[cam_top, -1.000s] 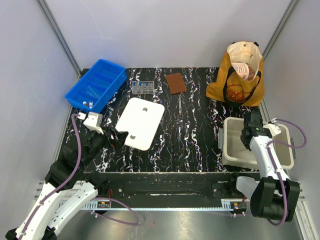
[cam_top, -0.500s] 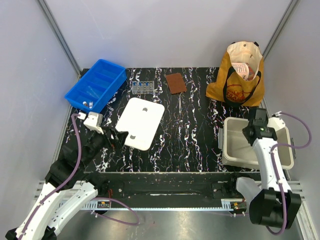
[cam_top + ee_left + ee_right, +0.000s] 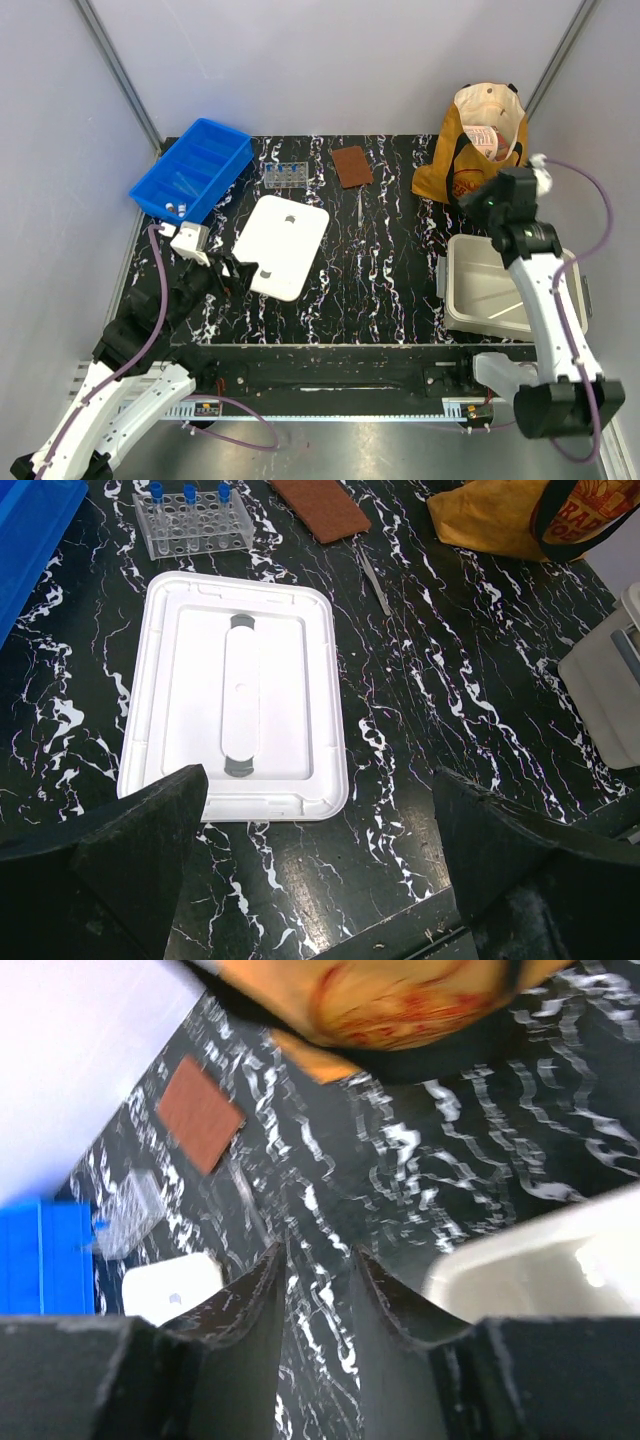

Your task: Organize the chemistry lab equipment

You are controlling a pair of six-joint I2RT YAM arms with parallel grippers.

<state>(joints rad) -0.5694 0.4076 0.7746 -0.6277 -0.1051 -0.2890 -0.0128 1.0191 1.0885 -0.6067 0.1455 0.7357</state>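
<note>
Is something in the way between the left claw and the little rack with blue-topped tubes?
Yes. The white lid lies flat on the table between the left gripper and the tube rack. It is low, so the gripper could probably pass over it.

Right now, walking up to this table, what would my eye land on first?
The bright blue bin at the far left corner stands out against the black, white-veined table. A big white lid lies flat left of centre, and a mustard-yellow tote bag stands at the far right, beyond a white tub.
</note>
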